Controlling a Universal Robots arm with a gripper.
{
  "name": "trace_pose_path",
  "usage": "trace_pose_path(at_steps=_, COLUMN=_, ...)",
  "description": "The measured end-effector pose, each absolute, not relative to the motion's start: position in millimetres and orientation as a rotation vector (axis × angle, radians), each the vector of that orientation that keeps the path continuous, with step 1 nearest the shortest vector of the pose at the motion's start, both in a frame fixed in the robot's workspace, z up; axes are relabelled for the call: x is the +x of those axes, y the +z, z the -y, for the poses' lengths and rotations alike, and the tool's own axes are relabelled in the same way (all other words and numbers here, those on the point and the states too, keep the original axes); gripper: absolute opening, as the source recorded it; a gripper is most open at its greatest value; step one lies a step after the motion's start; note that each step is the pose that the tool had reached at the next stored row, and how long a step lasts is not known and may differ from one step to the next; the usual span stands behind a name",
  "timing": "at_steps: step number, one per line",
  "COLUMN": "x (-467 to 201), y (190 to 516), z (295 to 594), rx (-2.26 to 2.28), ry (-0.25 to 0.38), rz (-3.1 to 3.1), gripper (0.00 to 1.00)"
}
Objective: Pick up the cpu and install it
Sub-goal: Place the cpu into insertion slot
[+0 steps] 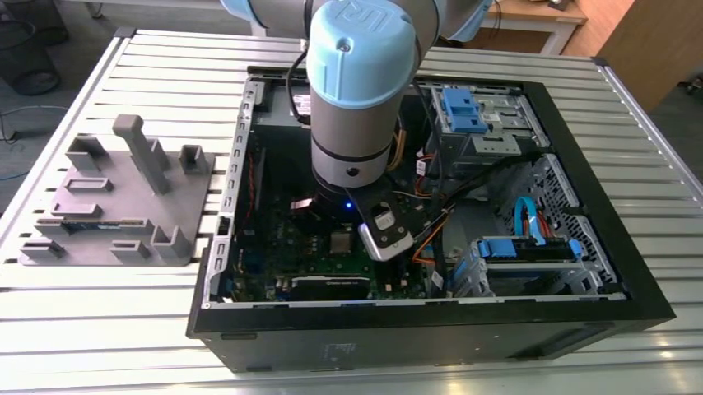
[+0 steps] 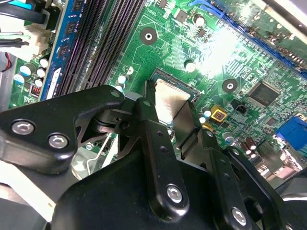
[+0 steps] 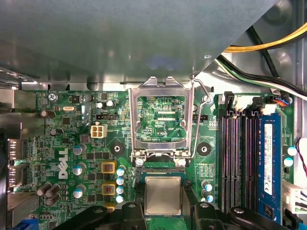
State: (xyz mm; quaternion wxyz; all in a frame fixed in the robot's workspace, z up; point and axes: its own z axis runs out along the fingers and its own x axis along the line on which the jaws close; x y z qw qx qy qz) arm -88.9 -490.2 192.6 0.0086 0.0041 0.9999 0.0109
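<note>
If the cpu is lowered tilted or offset against the socket below the raised load frame, contacts could be bent. The gripper is closed narrowly on the chip's two opposite edges, apparently clamping it. Whether the chip is seated cannot be told.

This is a robotics lab or workshop. A robot arm reaches into an open computer case lying on a slatted metal bench. A green motherboard lies just below the fingers of the gripper, which pinch the cpu. Well away from them stands 1 grey parts fixture.
</note>
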Motion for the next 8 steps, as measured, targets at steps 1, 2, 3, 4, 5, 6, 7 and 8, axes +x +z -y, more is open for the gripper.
trace_pose_path(at_steps=1, x=-88.9, y=194.0, z=490.2, rx=0.013, ry=0.034, rz=-3.124, gripper=0.4)
trace_pose_path(at_steps=2, x=-89.0, y=195.0, z=490.3, rx=0.013, ry=0.033, rz=-3.125, gripper=0.4)
trace_pose_path(at_steps=3, x=-88.9, y=195.4, z=490.2, rx=0.013, ry=0.033, rz=-3.125, gripper=0.4)
trace_pose_path(at_steps=4, x=-88.9, y=195.7, z=490.2, rx=0.013, ry=0.033, rz=-3.125, gripper=0.4)
trace_pose_path(at_steps=5, x=-88.9, y=195.8, z=490.2, rx=0.013, ry=0.033, rz=-3.124, gripper=0.4)
trace_pose_path(at_steps=6, x=-88.9, y=195.8, z=490.3, rx=0.013, ry=0.033, rz=-3.124, gripper=0.4)
trace_pose_path(at_steps=7, x=-89.0, y=195.9, z=490.3, rx=0.013, ry=0.033, rz=-3.125, gripper=0.4)
trace_pose_path(at_steps=8, x=-89.0, y=196.0, z=490.3, rx=0.013, ry=0.033, rz=-3.125, gripper=0.4)
